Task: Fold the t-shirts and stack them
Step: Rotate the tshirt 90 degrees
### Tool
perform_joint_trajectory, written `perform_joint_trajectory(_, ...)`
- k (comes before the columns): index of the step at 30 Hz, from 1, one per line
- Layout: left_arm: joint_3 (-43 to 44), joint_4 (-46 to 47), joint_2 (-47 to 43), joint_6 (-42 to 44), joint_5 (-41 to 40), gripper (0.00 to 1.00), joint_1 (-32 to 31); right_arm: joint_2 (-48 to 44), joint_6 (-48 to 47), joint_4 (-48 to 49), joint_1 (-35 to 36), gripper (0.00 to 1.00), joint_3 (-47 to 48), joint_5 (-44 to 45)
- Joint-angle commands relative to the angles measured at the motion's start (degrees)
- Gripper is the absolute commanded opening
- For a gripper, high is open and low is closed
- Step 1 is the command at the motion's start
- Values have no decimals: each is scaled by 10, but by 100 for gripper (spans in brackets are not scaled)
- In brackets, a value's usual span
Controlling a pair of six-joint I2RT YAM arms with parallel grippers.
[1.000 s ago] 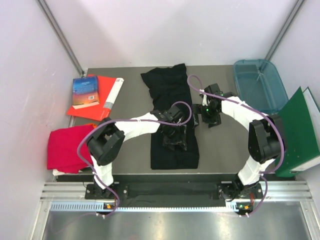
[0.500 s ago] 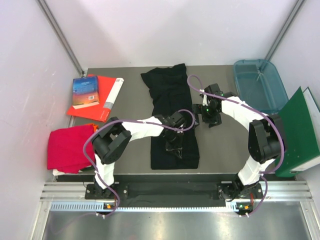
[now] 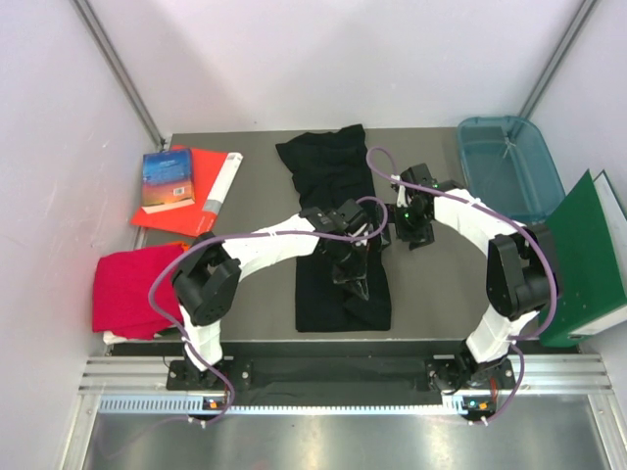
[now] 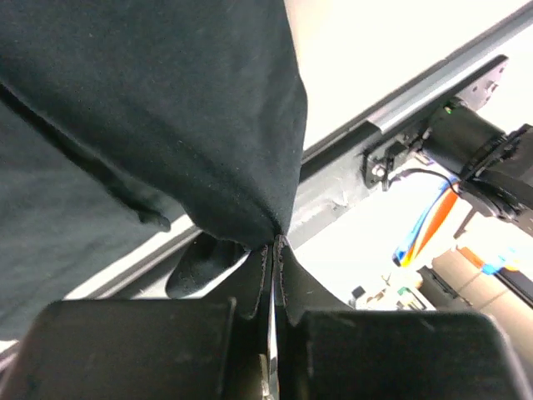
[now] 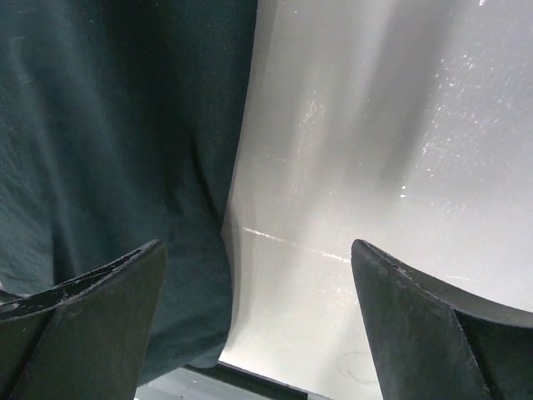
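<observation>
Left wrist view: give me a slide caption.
Left gripper shut on a hanging fold of the black t-shirt.

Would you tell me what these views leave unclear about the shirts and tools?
Top view: the left arm covers the middle of the black shirt; folds there are hidden.
Left wrist: the left tool pinches black cloth, but which part is cut off.
Right wrist: the open right tool's height over the table cannot be judged.

The left arm [image 3: 265, 245] hides the black t-shirt's [image 3: 328, 171] middle; the green binder [image 3: 588, 259] runs past the edge.
</observation>
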Motion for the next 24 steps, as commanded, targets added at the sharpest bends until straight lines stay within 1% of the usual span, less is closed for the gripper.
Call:
perform_joint_trajectory(1,10,-71,-23,-21,27,0,-2,-5,-8,10,-3,92,7,1)
perform_joint_trajectory(3,-4,-93,-26,-29,10,0,-2,-3,-9,9,-3,92,8,1)
perform_joint_trajectory(7,-41,-95,-36,-46,1,0,-1,-5,-10,10,-3,92,4,0)
perform_joint_trajectory(8,-44,-103,-35,-46,-3,33,2,-6,-10,10,-3,93,4,0)
perform_joint_trajectory(9,-38,-115,-34,-44,-13,61,2,-8,-10,6,-3,93,2,0)
perform_joint_trajectory(10,-30,-140,-35,-39,-40,80,3,-12,-10,3,-3,93,2,1)
perform_joint_trajectory(11,-21,-153,-38,-35,-57,92,2,-25,-10,0,-3,93,0,3)
perform_joint_trajectory(12,-8,-160,-55,-27,-72,99,2,-34,-10,-2,-3,93,-6,3)
perform_joint_trajectory(14,-2,-160,-81,-16,-117,99,3,-69,-3,-4,-10,93,-17,-4)
perform_joint_trajectory(16,-6,-157,-127,-9,-154,99,4,-96,8,-4,-23,93,-45,-23)
perform_joint_trajectory(17,-14,-152,-143,-10,-198,99,6,-123,15,2,-41,93,-58,-62)
perform_joint_trajectory(19,-66,-131,-196,-20,-223,99,13,-149,38,9,-65,93,-108,-100)
perform_joint_trajectory(20,-90,-122,-215,-27,-228,99,26,-172,45,16,-86,92,-127,-142)
perform_joint_trajectory(21,-149,-88,-252,-41,-221,99,34,-181,51,26,-95,92,-166,-160)
perform_joint_trajectory(22,-180,-73,-270,-50,-213,99,58,-187,59,28,-102,91,-183,-174)
perform_joint_trajectory(23,-244,-56,-290,-68,-204,99,73,-195,61,32,-102,91,-199,-192)
perform_joint_trajectory(24,-277,-24,-323,-76,-172,99,89,-199,64,35,-103,91,-229,-201)
